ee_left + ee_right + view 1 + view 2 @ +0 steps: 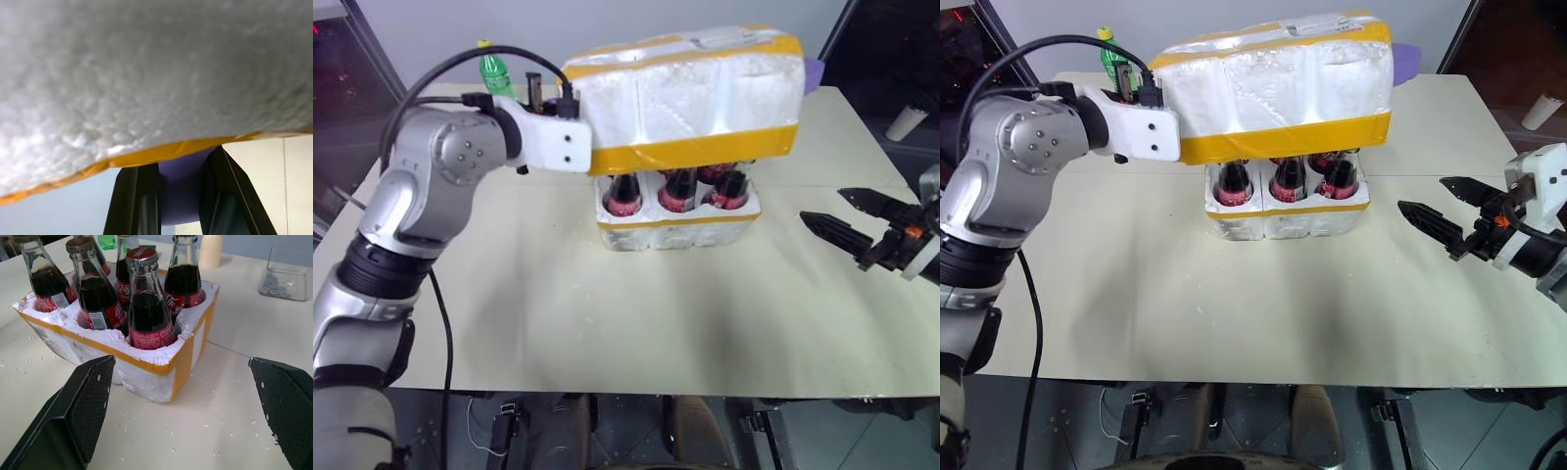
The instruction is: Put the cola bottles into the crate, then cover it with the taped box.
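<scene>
Styrofoam taped box (690, 93), clenched at its end by the left gripper (570, 108), hangs over the crate (677, 223) of cola bottles (146, 308); right gripper (855, 223) fingers spread, empty.

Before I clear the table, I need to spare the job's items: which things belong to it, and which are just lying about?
Job: cola bottles, crate, taped box, held in left gripper.
Lying about: green bottle, clear container, cream cylinder.

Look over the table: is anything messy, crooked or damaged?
Small white crumbs are scattered on the table around the crate, whose foam rim looks ragged. The taped box hangs tilted over the cola bottles.
</scene>
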